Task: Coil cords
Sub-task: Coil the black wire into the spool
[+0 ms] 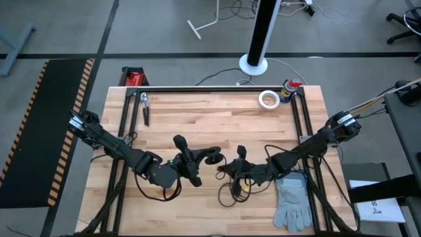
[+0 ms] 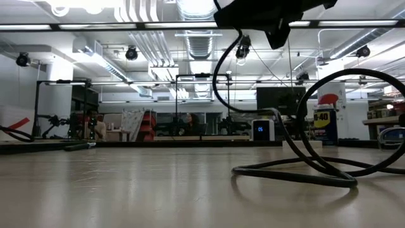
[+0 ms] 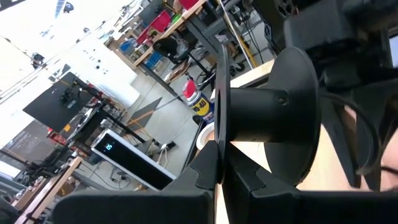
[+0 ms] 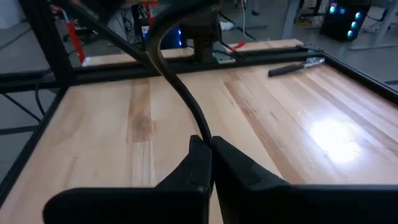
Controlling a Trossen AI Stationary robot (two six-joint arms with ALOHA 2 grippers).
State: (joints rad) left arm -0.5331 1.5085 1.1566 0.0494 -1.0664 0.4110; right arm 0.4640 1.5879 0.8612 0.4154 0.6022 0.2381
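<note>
The thin black cord [image 1: 234, 188] lies in loose loops on the wooden table [image 1: 217, 118], near its front edge; in the low view the cord [image 2: 304, 170] rests there and one strand climbs upward. My right gripper [image 1: 225, 170] is shut on that cord just above the loops. Right beside it, to the left, my left gripper [image 1: 202, 160] is shut on a black spool [image 3: 264, 118] with a round hub and two flat flanges. My left gripper pinches the rim of the spool's nearer thin flange [image 3: 219, 146] between its two fingers, which come level from the table's left. The spool is lifted, its hub lying roughly level. My right gripper pinches one strand of the cord [image 4: 200, 132] between its two fingertips, coming low from the table's right. From the fingers the strand rises away in a curve, slack.
A grey glove [image 1: 293, 200] lies at the front right, beside the right arm. A white tape roll [image 1: 268, 99] and a spray can [image 1: 290, 88] stand at the back right, and pliers [image 1: 145, 108] lie at the back left. Black frame rails [image 1: 210, 88] border the table.
</note>
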